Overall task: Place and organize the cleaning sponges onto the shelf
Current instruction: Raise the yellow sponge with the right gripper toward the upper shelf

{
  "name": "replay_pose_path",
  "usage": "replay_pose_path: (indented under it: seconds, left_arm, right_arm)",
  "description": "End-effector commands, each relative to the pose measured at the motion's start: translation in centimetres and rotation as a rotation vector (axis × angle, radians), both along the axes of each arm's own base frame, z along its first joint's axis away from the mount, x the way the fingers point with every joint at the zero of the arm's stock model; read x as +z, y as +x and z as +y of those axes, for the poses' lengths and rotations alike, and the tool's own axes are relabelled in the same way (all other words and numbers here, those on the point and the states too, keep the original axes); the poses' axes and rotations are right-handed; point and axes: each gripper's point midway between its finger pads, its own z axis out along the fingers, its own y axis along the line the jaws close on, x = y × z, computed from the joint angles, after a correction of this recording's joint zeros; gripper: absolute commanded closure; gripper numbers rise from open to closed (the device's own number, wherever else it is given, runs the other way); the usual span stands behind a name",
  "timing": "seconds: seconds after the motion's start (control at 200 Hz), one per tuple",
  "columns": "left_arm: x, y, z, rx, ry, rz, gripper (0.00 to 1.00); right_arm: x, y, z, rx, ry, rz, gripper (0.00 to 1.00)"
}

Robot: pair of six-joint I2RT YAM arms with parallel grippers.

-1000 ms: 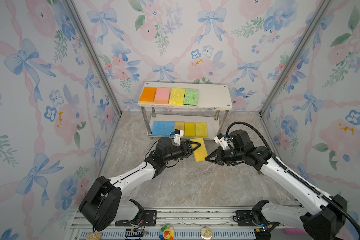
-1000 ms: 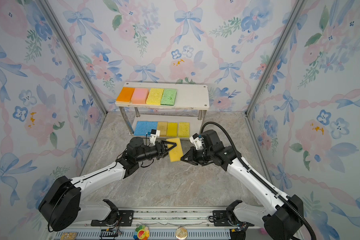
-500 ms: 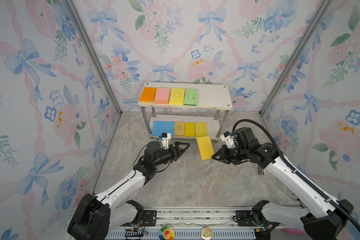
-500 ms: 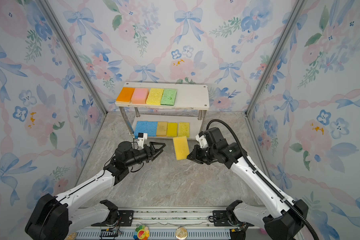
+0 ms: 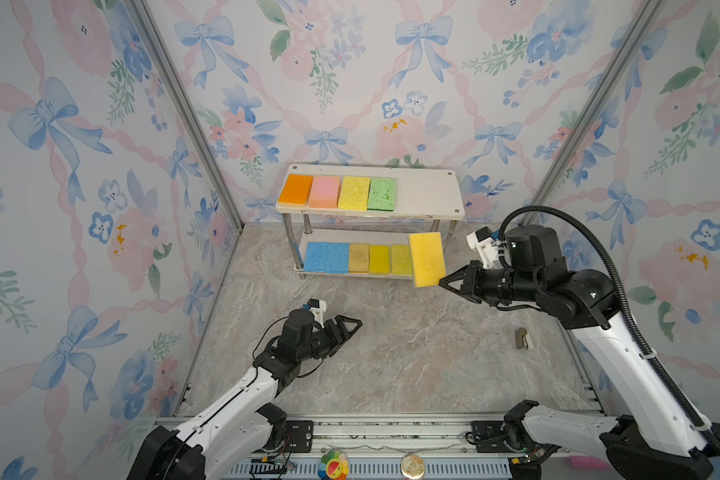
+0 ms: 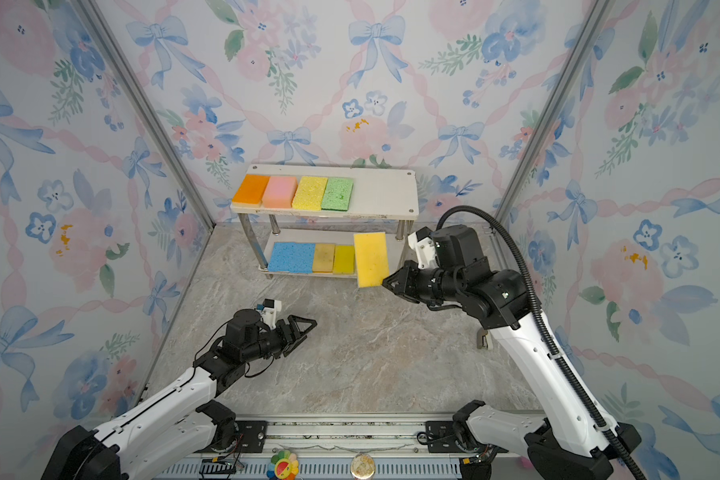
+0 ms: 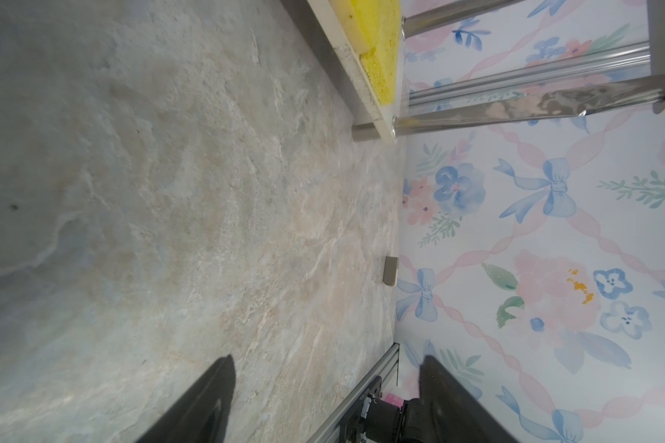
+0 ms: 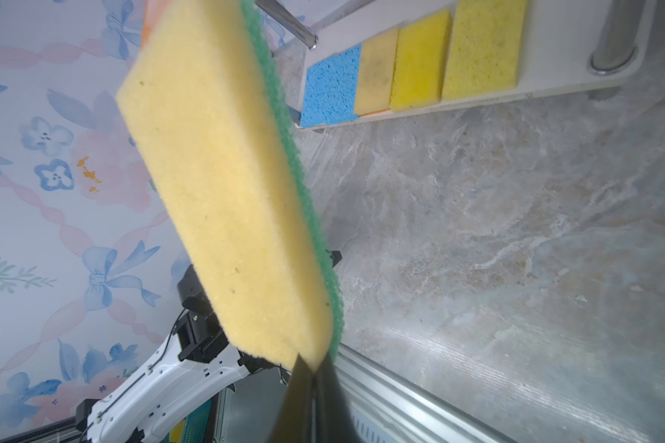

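Marble floor (image 5: 391, 353), yellow sponge (image 5: 427, 259) pinched in right tool (image 5: 443, 282) beside shelf (image 5: 425, 195), left tool (image 5: 352, 328) spread

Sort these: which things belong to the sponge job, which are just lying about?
Job: yellow sponge in right gripper; shelf; top sponge row; bottom sponge row.
Lying about: grey metal piece on floor; colourful trinket, round disc at front rail.

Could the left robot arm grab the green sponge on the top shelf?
Probably yes. The left gripper is open and empty, the green sponge lies uncovered on top of the shelf, and only bare floor lies between. It looks a long stretch, though.
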Motion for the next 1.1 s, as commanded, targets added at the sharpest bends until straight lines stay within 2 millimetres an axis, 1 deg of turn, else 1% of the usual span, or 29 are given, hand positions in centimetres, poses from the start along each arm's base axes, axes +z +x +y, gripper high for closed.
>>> replay_pose_path:
  seconds: [0.0,0.185,0.27,0.38,0.405,0.42,0.715,0.86,1.09]
  left_arm:
    - [0.4,0.2,0.3,0.001,0.007,-0.021,0.22]
    - [1.1,0.5,0.4,-0.014,0.016,-0.042,0.22]
    - [1.3,0.5,0.5,-0.015,0.025,-0.05,0.21]
    - [1.4,0.6,0.7,-0.015,0.029,-0.053,0.21]
    - [1.4,0.6,0.8,-0.016,0.029,-0.052,0.21]
    - [1.4,0.7,0.8,-0.016,0.03,-0.051,0.21]
    - [0.7,0.8,2.0,-0.014,0.045,-0.032,0.2]
    - [0.5,1.0,2.6,-0.008,0.047,-0.025,0.2]
    - [0.3,1.5,3.1,-0.015,0.056,-0.017,0.19]
  right_arm:
    - [1.1,2.2,-0.2,-0.021,-0.025,-0.019,0.93]
    - [3.7,7.1,0.2,-0.048,0.0,-0.073,0.93]
    - [4.4,9.2,0.4,-0.052,0.006,-0.086,0.93]
    - [4.7,11.3,0.7,-0.049,-0.002,-0.09,0.93]
    - [5.2,11.4,0.7,-0.046,0.001,-0.102,0.93]
    - [4.4,12.2,1.0,-0.043,-0.009,-0.082,0.93]
    - [2.9,16.7,1.9,-0.044,0.0,-0.048,0.93]
    - [2.3,18.1,2.2,-0.055,0.015,-0.037,0.93]
    - [1.3,19.1,2.5,-0.065,0.019,-0.017,0.93]
